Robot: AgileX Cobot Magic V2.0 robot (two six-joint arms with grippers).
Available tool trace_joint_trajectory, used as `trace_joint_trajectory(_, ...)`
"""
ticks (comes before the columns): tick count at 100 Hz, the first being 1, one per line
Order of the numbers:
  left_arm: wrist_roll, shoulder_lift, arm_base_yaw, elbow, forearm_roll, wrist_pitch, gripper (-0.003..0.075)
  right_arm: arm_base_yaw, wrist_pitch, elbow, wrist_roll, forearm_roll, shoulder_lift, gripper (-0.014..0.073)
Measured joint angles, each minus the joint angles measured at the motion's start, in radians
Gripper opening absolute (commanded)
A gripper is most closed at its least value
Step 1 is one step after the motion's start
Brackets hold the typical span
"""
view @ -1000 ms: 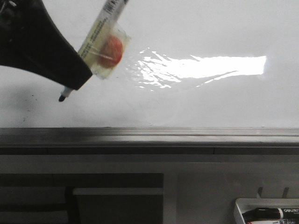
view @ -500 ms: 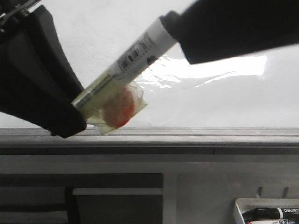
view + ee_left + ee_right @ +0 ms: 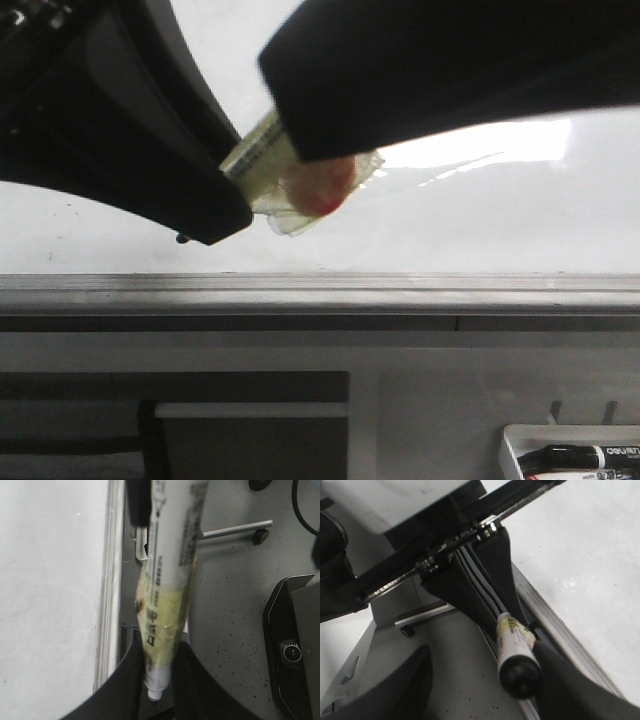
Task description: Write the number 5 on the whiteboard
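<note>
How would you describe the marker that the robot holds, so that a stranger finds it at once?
Start at the whiteboard with its bright glare. In front of it, the left gripper holds a white marker. Unlike the markers in the tray at lower right, it is wrapped in yellowish tape with a red patch.

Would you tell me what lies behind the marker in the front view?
Behind the marker is the whiteboard, glossy, blank where visible. The left gripper and the right arm hide the rest.
</note>
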Motion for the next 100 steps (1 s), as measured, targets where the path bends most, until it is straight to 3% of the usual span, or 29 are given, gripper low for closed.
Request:
trace_joint_trajectory(32,0.004,0.0,0.0,0.0,0.005,0.018,-0.002,0.0,-0.099,0.0,0.0,0.0,0.086,0.0374)
trace_joint_trajectory(41,0.004,0.003,0.0,0.0,0.007,0.022,-0.002,0.0,-0.099,0.0,-0.003,0.0,0.089,0.0286)
trace_joint_trajectory(62,0.011,0.002,0.0,0.0,0.0,0.055,-0.002,-0.004,-0.095,0.0,-0.002,-0.002,0.091,-0.006)
trace_joint_trajectory(76,-0.008,0.002,0.0,0.002,-0.014,0.062,-0.0014,-0.006,-0.08,0.0,-0.002,-0.009,0.091,-0.0062)
trace_joint_trajectory(85,-0.043,0.002,-0.002,0.006,-0.014,0.049,0.0078,-0.006,-0.07,-0.002,-0.002,-0.009,0.091,-0.0061)
trace_joint_trajectory(100,-0.081,0.002,-0.004,0.007,-0.011,0.024,0.0368,-0.01,-0.061,-0.004,-0.002,-0.009,0.091,-0.0061)
